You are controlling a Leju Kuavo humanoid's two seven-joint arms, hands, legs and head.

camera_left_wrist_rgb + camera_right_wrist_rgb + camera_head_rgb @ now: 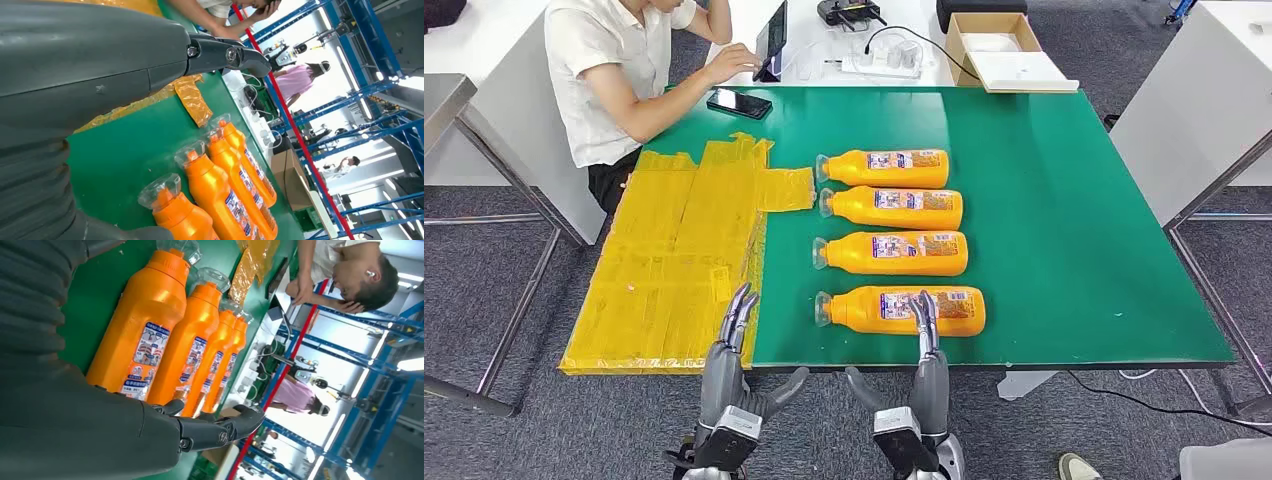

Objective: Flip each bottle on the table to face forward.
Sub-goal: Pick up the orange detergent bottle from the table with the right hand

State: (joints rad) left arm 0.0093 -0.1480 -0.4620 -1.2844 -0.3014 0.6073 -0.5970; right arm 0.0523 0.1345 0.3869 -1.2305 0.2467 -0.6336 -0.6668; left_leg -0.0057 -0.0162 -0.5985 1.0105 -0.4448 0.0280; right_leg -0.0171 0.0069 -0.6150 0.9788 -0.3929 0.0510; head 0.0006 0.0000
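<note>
Yellow sheets (679,262), phone (739,103) (beside person (614,70))

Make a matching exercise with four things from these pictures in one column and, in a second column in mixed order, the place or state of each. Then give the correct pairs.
Things:
1. nearest bottle
2. phone
3. yellow tape patch
4. cardboard box

Places or states:
A. open, beyond the green table's far right corner
B. covers the table's left part
C. lies on its side under the right hand's fingers
D. dark, at the far left of the table, by the person's arm

Pairs: 1-C, 2-D, 3-B, 4-A
</note>
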